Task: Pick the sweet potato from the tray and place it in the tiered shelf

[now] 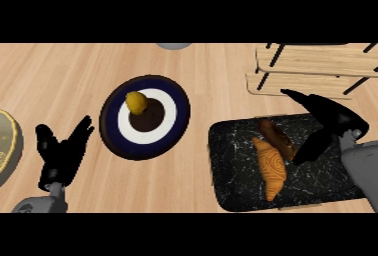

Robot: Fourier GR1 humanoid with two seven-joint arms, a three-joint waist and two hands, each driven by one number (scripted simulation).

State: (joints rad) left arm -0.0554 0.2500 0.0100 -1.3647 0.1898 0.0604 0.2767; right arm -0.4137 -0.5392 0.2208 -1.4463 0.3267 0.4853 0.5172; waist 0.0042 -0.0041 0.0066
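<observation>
Sweet potato (pixel 276 135) lies diagonally on tray (pixel 236 165), beside spread right hand (pixel 325 125).

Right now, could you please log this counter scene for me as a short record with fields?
surface: wooden counter
tray: black marbled tray, lower right
on tray: dark brown sweet potato beside an orange croissant
shelf: wooden tiered shelf, upper right
plate: dark blue and white plate at centre, with a yellow lemon on it
right hand: right hand open above the tray, next to the sweet potato, not curled round it
left hand: left hand open, fingers up, resting at lower left
task state: sweet potato not yet picked
</observation>
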